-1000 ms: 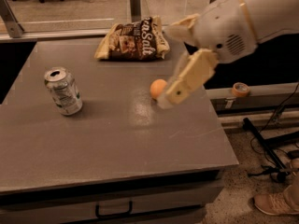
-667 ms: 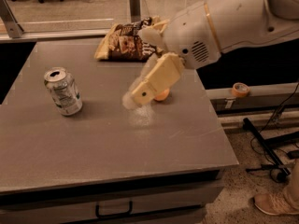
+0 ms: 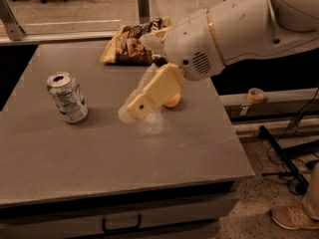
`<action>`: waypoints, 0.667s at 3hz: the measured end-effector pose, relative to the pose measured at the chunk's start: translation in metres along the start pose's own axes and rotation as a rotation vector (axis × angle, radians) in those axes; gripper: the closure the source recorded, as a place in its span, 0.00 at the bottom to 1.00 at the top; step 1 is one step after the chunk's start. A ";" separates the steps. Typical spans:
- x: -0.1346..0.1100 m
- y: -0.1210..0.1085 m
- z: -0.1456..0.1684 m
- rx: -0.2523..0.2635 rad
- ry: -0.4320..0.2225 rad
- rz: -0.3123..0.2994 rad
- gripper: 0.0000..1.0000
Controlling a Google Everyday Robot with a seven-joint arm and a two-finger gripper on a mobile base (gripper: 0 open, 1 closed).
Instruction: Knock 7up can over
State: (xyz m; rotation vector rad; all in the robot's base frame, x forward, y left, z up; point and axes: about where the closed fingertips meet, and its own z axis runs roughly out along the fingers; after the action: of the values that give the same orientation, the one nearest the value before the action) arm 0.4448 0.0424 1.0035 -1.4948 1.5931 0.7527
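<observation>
The 7up can (image 3: 67, 97) stands upright on the left part of the grey table (image 3: 99, 153); it is silvery with a white-and-green label and a pull-tab top. My gripper (image 3: 130, 110) reaches in from the upper right on a big white arm, its cream finger pointing down-left above the table's middle. It is to the right of the can with a gap between them and does not touch it. An orange ball (image 3: 172, 101) lies just behind the gripper, partly hidden by it.
A chip bag (image 3: 133, 43) lies at the table's back edge. A patch of reflected light shows on the table below the gripper. A tape roll (image 3: 256, 94) rests on a ledge to the right. Cables and a shoe lie on the floor at right.
My arm has swung left across the table, moving the gripper from right of the ball to left of it, closer to the can. The can has not moved.
</observation>
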 end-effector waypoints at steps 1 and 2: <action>0.009 0.002 0.044 0.009 -0.051 0.053 0.00; 0.004 -0.006 0.092 0.022 -0.112 0.080 0.00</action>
State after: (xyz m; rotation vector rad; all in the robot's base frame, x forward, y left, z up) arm 0.4652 0.1184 0.9555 -1.3561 1.5797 0.8467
